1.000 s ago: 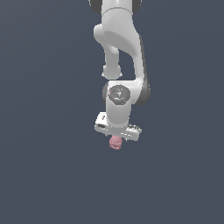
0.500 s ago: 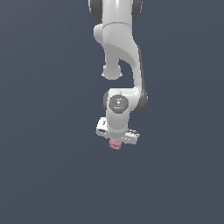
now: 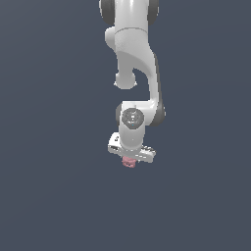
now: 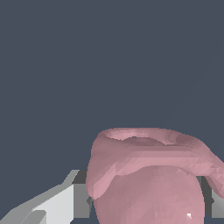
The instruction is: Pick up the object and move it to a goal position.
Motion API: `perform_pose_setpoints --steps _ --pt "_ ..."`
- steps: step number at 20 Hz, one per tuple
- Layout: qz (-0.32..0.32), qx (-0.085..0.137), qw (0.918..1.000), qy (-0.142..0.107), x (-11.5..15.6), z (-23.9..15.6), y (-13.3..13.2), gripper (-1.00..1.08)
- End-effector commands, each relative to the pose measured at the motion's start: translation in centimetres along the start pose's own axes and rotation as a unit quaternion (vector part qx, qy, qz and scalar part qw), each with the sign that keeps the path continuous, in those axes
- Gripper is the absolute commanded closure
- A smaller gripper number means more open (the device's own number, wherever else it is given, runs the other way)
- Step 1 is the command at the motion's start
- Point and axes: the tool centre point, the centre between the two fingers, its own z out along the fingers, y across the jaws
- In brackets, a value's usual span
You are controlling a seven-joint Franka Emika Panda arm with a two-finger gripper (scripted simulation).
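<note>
The white arm (image 3: 132, 73) is seen in the exterior view reaching down from the top edge against a plain dark grey-blue ground, with its wrist turned so that the gripper (image 3: 129, 161) points downward. The blob (image 3: 129, 162), small and dusty pink, is seen protruding just beneath the gripper's wide white body, much narrower than that body, and it is between the fingers, which are still open around it. In the wrist view the blob (image 4: 151, 175) fills the near part of the picture: a rounded lower mass is topped by a flared, uneven rim with a shallow hollow in it. A grey finger (image 4: 81, 199) is seen at one side of the blob, and a sliver of the other finger (image 4: 215, 201) is seen at the opposite side. No desk surface can be made out in either view.
</note>
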Motion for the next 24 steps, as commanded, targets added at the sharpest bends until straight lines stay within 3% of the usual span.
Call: perform_pose_setpoints --steps 1,13,24 --pt "0.000 0.000 1.0000 0.000 0.0 0.0 0.0 1.08" --pt "0.000 0.000 1.0000 0.000 -0.6 -1.3 0.1 1.08" --pt "0.000 0.000 1.0000 0.000 -3.7 -7.4 0.4 1.08"
